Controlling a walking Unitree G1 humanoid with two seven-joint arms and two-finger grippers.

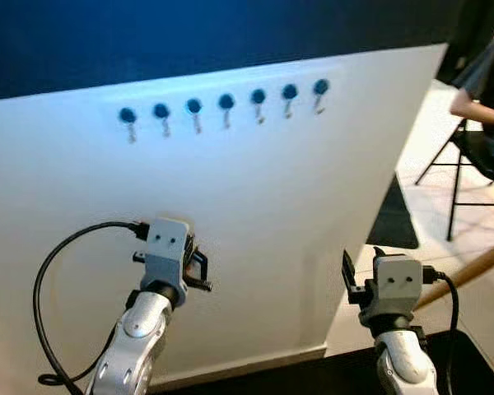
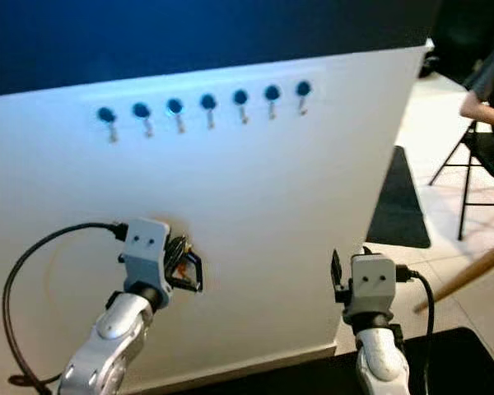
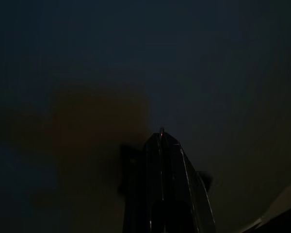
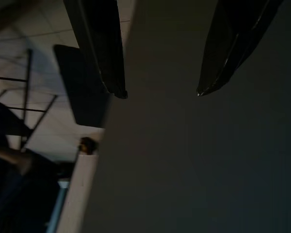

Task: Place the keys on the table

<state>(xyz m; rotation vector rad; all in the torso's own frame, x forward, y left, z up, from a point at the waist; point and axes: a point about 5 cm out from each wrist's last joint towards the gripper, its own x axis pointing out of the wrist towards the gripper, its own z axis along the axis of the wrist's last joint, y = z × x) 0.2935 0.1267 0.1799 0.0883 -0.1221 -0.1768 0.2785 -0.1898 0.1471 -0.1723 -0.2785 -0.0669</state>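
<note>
Background: a white panel [image 1: 272, 206] spans most of the head views, with a dark blue band [image 1: 189, 33] directly above its top edge. All positions below are given relative to this panel.

1. Hook row [image 1: 226, 102]: seven blue knobs, each with a small metal hook beneath, run in a line across the upper part of the panel. Each hook hangs bare.
2. Left pincer [image 2: 184, 267]: raised in front of the lower part of the panel, tips close against its face. In the left wrist view, which is very dark, the fingers [image 3: 167, 184] read as one mass drawn together to a single tip.
3. Keys [image 2: 179, 262]: none to be seen at the left pincer's tips, just off the panel face and well below the hook row. Finer detail is too blurred to read.
4. Cable [image 1: 45, 280]: a black loop arcs from the left wrist housing across the lower part of the panel.
5. Right pincer [image 4: 160, 92]: held at the panel's outer vertical edge, low down. Its two black fingers [image 4: 104, 48] stand clearly apart, with nothing between them.
6. Beyond the panel's outer edge: pale tiled floor [image 1: 428, 189], a dark mat [image 1: 395, 218] lying against the panel's foot, a black folding chair [image 1: 465, 164] with a seated person [image 1: 486, 82], and a slanted wooden pole [image 1: 469, 276].
</note>
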